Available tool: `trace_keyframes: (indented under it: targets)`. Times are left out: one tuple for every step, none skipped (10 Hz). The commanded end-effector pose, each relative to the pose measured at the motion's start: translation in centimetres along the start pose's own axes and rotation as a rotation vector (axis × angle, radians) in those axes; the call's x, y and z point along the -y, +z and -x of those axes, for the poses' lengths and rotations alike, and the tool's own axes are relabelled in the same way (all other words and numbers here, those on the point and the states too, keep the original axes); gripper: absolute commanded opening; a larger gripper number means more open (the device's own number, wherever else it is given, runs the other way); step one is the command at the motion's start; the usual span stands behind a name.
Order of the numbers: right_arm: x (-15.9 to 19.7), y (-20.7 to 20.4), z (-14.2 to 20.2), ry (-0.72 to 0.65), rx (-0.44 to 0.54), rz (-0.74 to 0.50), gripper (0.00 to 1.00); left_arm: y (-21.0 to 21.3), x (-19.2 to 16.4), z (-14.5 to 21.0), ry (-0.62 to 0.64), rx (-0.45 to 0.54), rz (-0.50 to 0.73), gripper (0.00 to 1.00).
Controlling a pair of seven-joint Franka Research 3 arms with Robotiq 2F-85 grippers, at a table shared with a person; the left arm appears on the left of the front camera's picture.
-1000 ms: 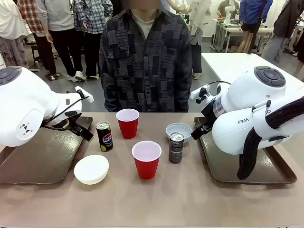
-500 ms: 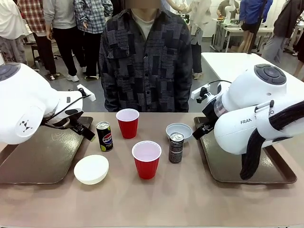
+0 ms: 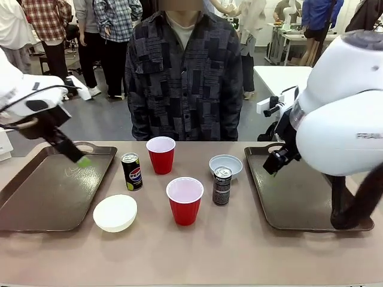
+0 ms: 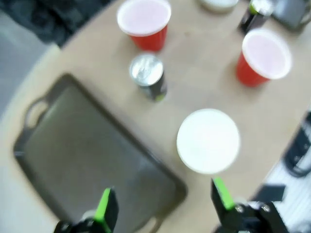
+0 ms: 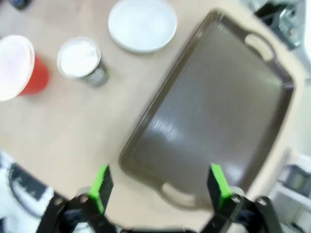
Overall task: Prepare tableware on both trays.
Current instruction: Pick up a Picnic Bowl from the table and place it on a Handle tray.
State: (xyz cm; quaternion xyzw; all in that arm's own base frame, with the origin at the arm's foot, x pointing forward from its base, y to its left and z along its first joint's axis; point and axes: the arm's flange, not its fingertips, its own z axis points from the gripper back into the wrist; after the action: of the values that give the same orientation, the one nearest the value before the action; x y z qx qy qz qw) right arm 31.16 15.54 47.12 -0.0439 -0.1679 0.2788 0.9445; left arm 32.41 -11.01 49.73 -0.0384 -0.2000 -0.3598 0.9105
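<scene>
Left gripper (image 4: 163,196): fingers spread wide with nothing between them. It hangs high, probably so it can drop onto whichever piece is chosen.
Below the left gripper: the left dark brown rectangular plastic tray (image 4: 87,145), with a raised rim and loop handles, lies bare. It looks kept free as the drop-off.
Just ahead of the left gripper: the round white bowl (image 4: 208,141) sits mouth up on the table just outside that tray's rim, touching nothing. It is the closest piece, so a likely first pick.
Farther ahead of the left gripper: the dark Pepsi can (image 4: 148,75) stands upright. Beyond it is the far red plastic cup with a white inside (image 4: 144,22), and off to one side the near red plastic cup (image 4: 265,56).
Right gripper (image 5: 159,187): jaws wide apart and empty, raised above its own side.
Below the right gripper: the right dark brown rectangular plastic tray (image 5: 214,107), also bare.
Ahead of the right gripper: the pale grey-blue bowl (image 5: 142,24) and the upright black can (image 5: 80,58) are near each other beside the tray's long rim, within easy reach.
Person (image 3: 182,72): stands at the table's far side beyond both grippers, hands hidden.
Stage: judged to be the very start, since all six pieces stand on the table between the trays.
Caution: the cups look light and may tip if nudged.
</scene>
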Motion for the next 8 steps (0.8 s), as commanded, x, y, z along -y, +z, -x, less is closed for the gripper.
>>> trace_keyframes:
  targets:
    - [-4.7, -1.6, 13.3, -0.051, -0.027, -0.006, 1.00, -2.4, 2.6, 8.5, 0.021, -0.048, -0.047, 1.00]
    - [-4.4, -1.7, 13.4, -0.090, -0.028, 0.047, 1.00, -2.6, 2.4, 8.4, 0.055, -0.069, -0.075, 1.00]
    - [-1.5, 2.0, 1.3, -0.012, -0.031, -0.002, 1.00, 0.9, -0.5, 1.0, 0.015, -0.032, -0.014, 1.00]
    - [-1.5, 2.0, 1.3, -0.012, -0.031, -0.002, 1.00, 0.9, -0.5, 1.0, 0.015, -0.032, -0.014, 1.00]
    - [-1.5, 2.0, 1.3, -0.012, -0.031, -0.002, 1.00, 0.9, -0.5, 1.0, 0.015, -0.032, -0.014, 1.00]
    - [-2.5, 3.6, 2.3, -0.036, -0.041, 0.016, 1.00, 1.2, -0.8, 1.6, 0.028, -0.055, -0.030, 1.00]
    - [-0.6, 2.1, 2.4, -0.077, -0.062, -0.176, 1.00, 0.4, -3.1, 2.0, 0.145, -0.051, 0.174, 1.00]
    - [2.0, 2.6, 4.4, -0.134, -0.010, -0.321, 1.00, 0.3, -5.2, 3.6, 0.235, 0.008, 0.283, 1.00]
